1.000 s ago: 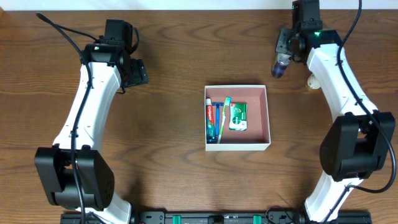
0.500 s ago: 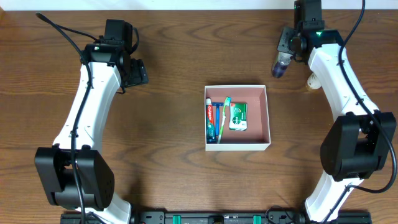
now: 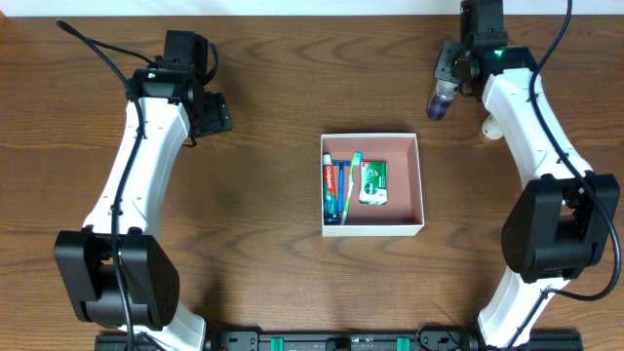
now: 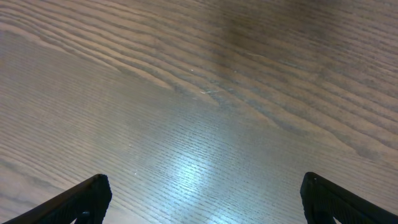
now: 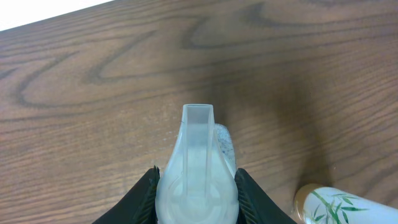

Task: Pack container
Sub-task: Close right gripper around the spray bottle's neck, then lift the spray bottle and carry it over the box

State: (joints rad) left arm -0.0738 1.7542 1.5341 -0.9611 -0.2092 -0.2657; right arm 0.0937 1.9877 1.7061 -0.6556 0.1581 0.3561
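Seen from above, almost nothing has shifted in the last second. Your right gripper (image 5: 198,198) has closed in, and its fingers (image 5: 147,194) now grip both sides of the clear bottle (image 5: 198,143). Your left gripper (image 4: 206,194) stays spread wide over the table (image 4: 199,93). The container (image 3: 405,180) sits well apart from the right gripper, back toward the base and off to its left.

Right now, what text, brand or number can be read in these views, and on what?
"Colgate": on the red toothpaste tube in the container.
Too small to read: print on the green-and-white packet.
No words legible on the bamboo-leaf bottle.
No print seen on the clear bottle.
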